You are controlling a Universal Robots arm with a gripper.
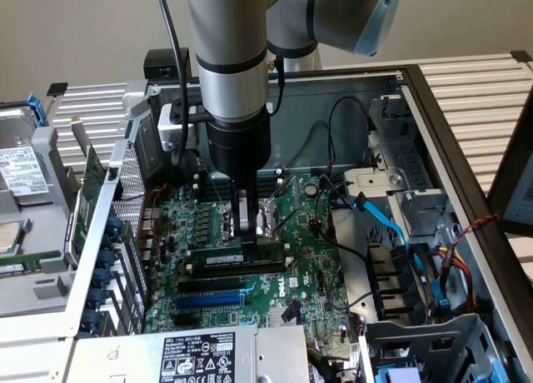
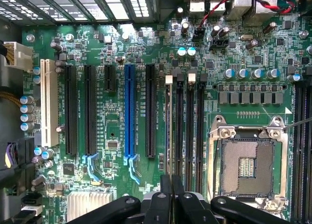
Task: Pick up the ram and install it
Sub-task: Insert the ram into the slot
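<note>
At centre of the exterior view, the ram (image 1: 237, 255) is seen standing edgewise in a motherboard (image 1: 310, 262) slot, pinched along its top edge by the gripper (image 1: 247, 231), jaws nearly closed.

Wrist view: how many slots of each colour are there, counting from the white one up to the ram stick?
White slot: 1
Black slots: 4 (one is short)
Blue slot: 1
Total: 6

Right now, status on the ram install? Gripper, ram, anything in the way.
Gripper low over the motherboard, shut on the ram. Ram standing along a black slot near the CPU socket. Nothing across the slot.
</note>
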